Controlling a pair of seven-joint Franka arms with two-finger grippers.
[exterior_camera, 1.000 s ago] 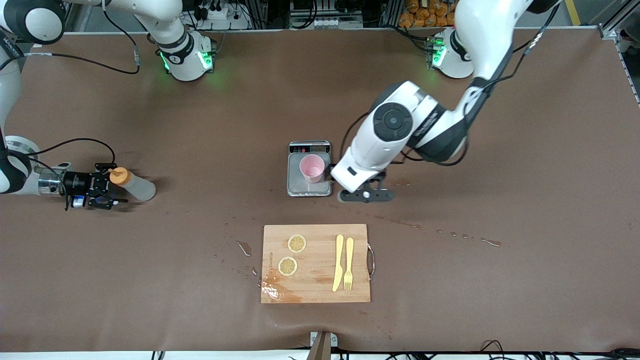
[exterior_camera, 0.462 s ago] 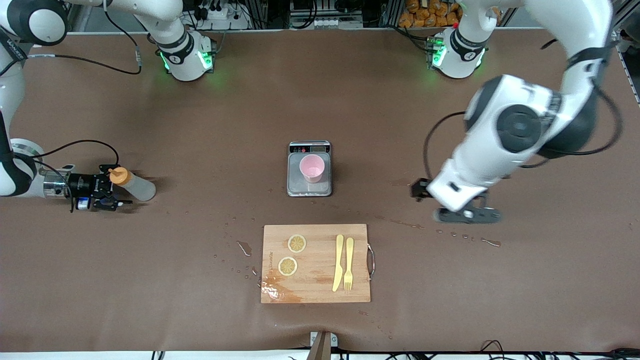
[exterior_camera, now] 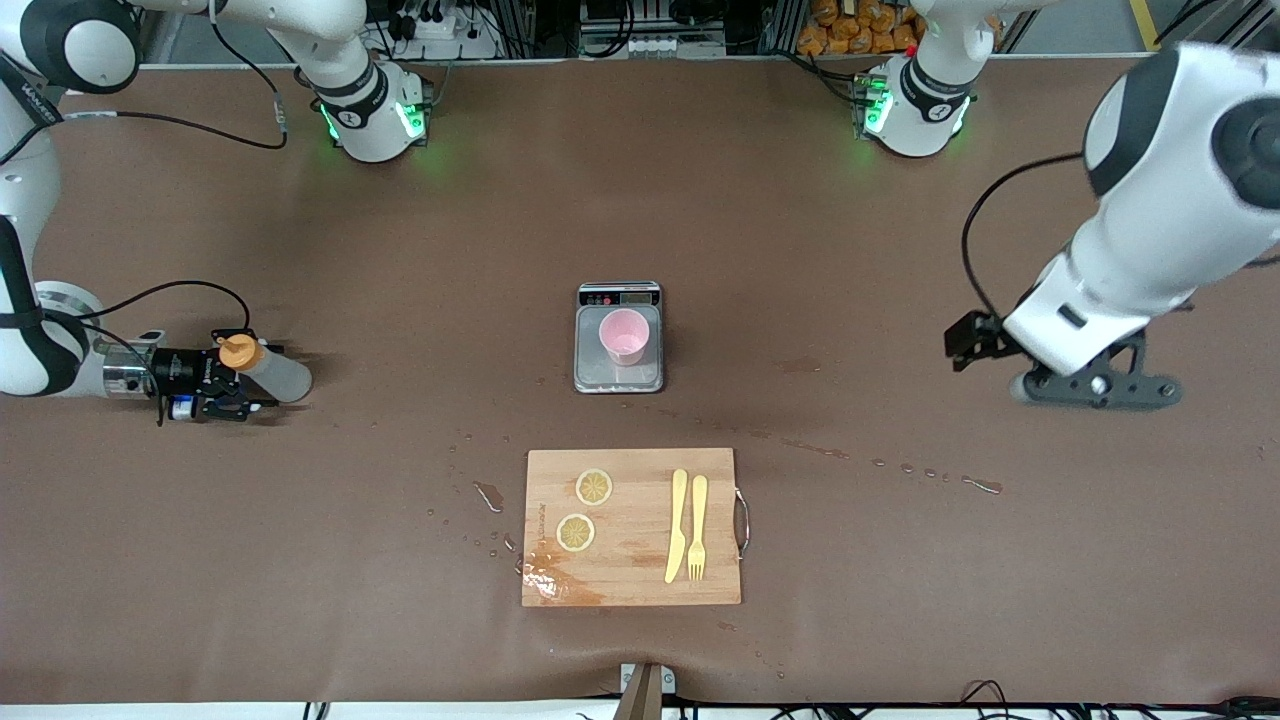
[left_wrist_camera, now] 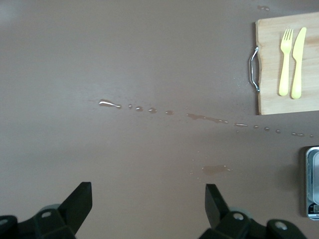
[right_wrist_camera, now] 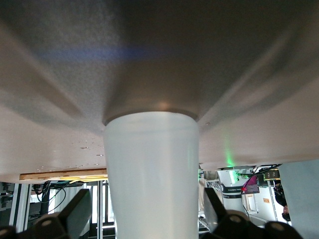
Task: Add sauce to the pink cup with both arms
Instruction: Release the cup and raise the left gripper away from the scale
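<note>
The sauce bottle (exterior_camera: 270,370), whitish with an orange cap (exterior_camera: 237,352), stands on the table toward the right arm's end. My right gripper (exterior_camera: 240,378) is open, with its fingers on either side of the bottle and not touching it. In the right wrist view the bottle body (right_wrist_camera: 149,164) fills the space between the fingers (right_wrist_camera: 79,209), with gaps on both sides. The pink cup (exterior_camera: 625,336) stands on the steel scale (exterior_camera: 620,378) at mid table. My left gripper (exterior_camera: 1095,385) is wide open and empty over bare table toward the left arm's end; it also shows in the left wrist view (left_wrist_camera: 148,209).
A wooden cutting board (exterior_camera: 632,590) lies nearer the front camera than the scale, with two lemon slices (exterior_camera: 593,487), a yellow knife (exterior_camera: 677,525) and a fork (exterior_camera: 697,528). Spilled drops (exterior_camera: 980,485) dot the table. The left wrist view shows the board (left_wrist_camera: 271,64) and the scale's edge (left_wrist_camera: 313,181).
My left arm has swung away from beside the scale to the left arm's end of the table. My right gripper has slid forward around the bottle.
</note>
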